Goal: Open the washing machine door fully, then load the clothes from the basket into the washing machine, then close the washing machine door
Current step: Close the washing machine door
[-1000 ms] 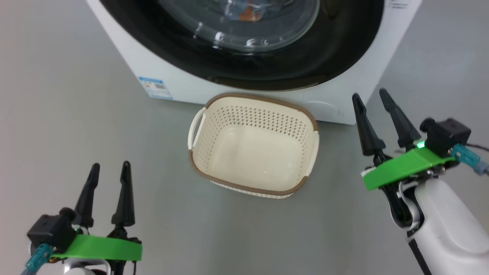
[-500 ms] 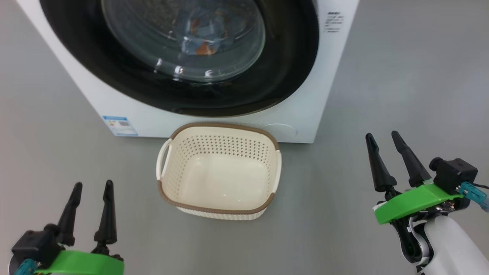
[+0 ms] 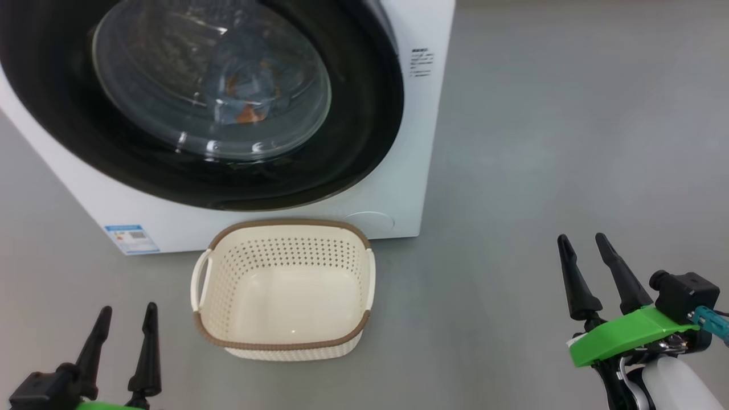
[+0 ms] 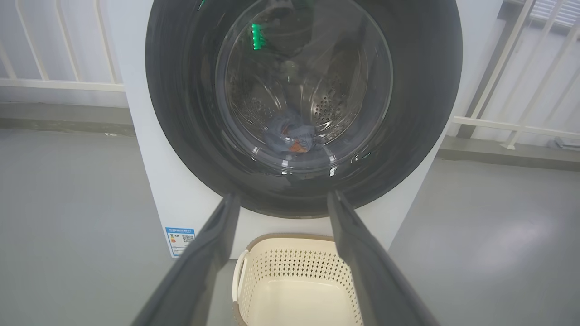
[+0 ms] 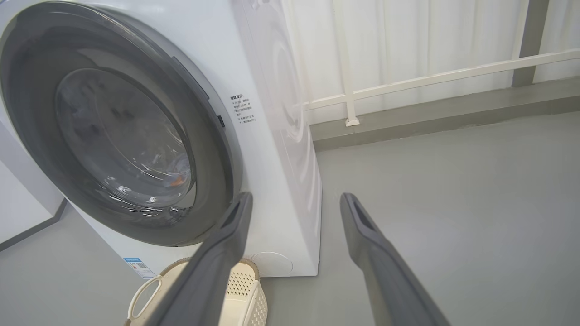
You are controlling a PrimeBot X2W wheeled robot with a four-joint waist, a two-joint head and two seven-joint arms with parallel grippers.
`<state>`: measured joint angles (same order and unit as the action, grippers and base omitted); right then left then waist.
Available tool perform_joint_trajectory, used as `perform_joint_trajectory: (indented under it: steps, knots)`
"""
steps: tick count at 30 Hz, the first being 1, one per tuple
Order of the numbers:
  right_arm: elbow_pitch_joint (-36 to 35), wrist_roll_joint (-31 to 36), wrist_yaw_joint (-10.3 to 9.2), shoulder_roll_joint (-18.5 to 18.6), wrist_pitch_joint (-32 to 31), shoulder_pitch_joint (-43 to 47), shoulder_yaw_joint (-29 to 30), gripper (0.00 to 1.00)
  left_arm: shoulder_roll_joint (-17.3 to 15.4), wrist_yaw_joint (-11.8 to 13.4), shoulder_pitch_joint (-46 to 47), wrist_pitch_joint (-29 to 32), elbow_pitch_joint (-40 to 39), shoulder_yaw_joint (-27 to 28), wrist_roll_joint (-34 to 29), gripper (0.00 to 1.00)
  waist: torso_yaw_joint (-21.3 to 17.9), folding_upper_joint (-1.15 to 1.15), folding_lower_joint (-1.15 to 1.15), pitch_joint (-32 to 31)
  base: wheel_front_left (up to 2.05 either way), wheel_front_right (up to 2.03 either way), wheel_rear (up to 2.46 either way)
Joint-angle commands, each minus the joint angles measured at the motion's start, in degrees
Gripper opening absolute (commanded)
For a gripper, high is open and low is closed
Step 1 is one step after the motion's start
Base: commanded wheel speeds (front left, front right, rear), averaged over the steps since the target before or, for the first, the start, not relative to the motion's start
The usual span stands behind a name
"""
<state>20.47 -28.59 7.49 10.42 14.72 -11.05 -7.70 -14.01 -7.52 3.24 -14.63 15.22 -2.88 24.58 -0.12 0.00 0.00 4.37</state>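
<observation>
The white washing machine [image 3: 416, 142] stands with its round black door [image 3: 353, 148] shut against the front. Through the glass I see light-blue clothes [image 3: 242, 102] with orange marks lying in the drum, also in the left wrist view as clothes [image 4: 292, 138]. The cream basket [image 3: 285, 341] sits on the floor before the machine, with nothing inside it. My left gripper [image 3: 126, 314] is open at the lower left, short of the basket. My right gripper [image 3: 582, 242] is open at the lower right, over bare floor. In the wrist views the door [image 4: 421, 113] [image 5: 217, 149] lies ahead of the open fingers.
Grey floor [image 3: 541, 142] spreads to the right of the machine. A small blue label [image 3: 132, 239] is stuck low on the front. A white railing [image 5: 408, 81] and a low kerb run behind the machine.
The head camera has swung right and pulled back, so machine and basket sit further left and lower. Both grippers show lower in the picture and stay open.
</observation>
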Motion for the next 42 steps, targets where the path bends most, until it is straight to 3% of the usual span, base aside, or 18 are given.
perform_joint_trajectory:
  steps: [1,17,42]
  knots:
    - [-1.4,0.4,0.0,0.5,0.3,0.3,-0.9,1.0,-2.0,0.0,0.7,-0.4,-0.7,2.4,0.0,1.0,-1.9,0.0,0.0,-1.4,0.0,0.0,0.0]
    - [-1.6,0.4,0.0,0.6,0.3,2.9,0.1,1.0,-2.9,0.0,-0.9,-0.4,-0.6,4.7,-0.9,1.0,-4.6,0.0,0.0,-2.8,0.0,0.0,0.0]
    - [-1.6,0.7,0.0,0.5,0.3,3.0,0.5,1.0,-2.6,0.0,-1.0,-0.4,-0.4,6.2,-1.7,1.0,-5.0,0.0,0.0,-3.1,0.0,0.0,0.0]
